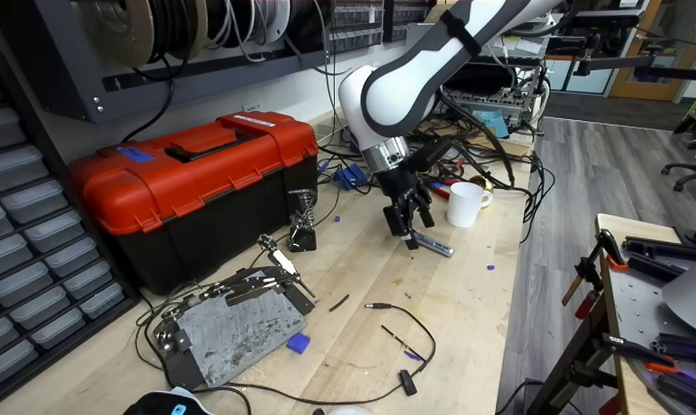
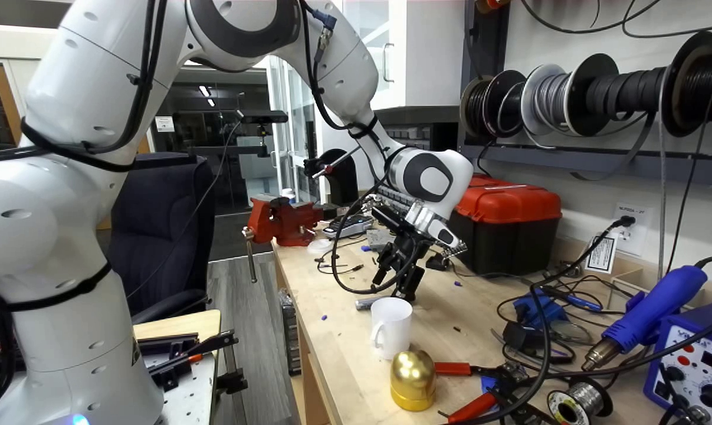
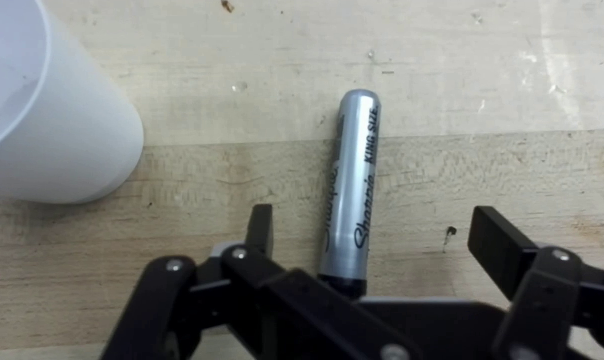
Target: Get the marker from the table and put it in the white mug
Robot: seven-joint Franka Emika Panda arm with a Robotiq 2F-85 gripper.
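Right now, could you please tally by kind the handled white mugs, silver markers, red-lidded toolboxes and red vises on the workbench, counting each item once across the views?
White mug: 1
Silver marker: 1
Red-lidded toolbox: 1
Red vise: 1
Total: 4

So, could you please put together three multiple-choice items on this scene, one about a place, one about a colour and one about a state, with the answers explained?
1. Where does the marker lie?
A. Inside the white mug
B. On the table
C. In mid-air

2. What colour is the toolbox lid?
A. Green
B. Yellow
C. Red

3. What state is the pincer in?
A. Open
B. Shut on the marker
C. Shut on nothing

Answers:
1 B: the wrist view shows it lying on the wood, outside the white mug.
2 C: it shows red in both exterior views.
3 A: in the wrist view the fingers stand well apart, with a gap on each side of the marker.
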